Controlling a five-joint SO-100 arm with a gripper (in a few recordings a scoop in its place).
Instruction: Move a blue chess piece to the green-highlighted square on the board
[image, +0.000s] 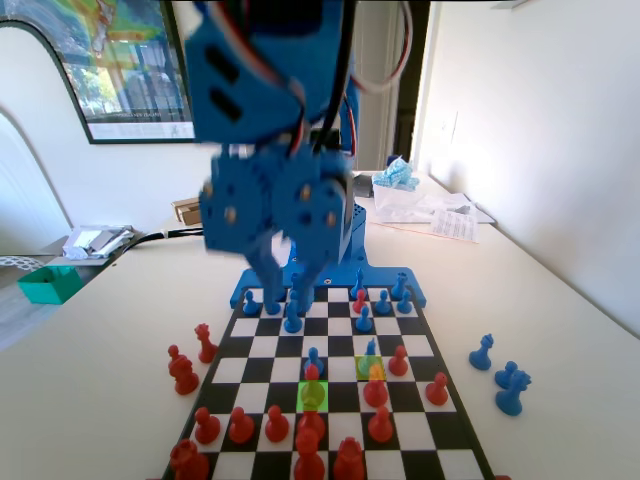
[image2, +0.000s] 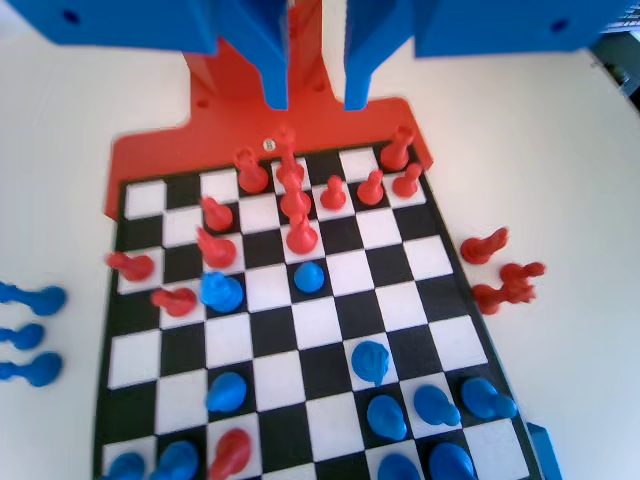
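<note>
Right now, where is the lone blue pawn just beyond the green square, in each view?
Fixed view: the blue chess piece is in the lower middle, one square beyond the green-highlighted square.
Wrist view: the blue chess piece is near the picture's middle, on a black square.
Shared landmark: the red pawn on the green square; in the wrist view it stands just above the blue one.

Black-white chequered board (image: 336, 345); bright green square (image: 312, 396); blue pawn (image: 314, 360).

No text, label or number is legible in either view.
</note>
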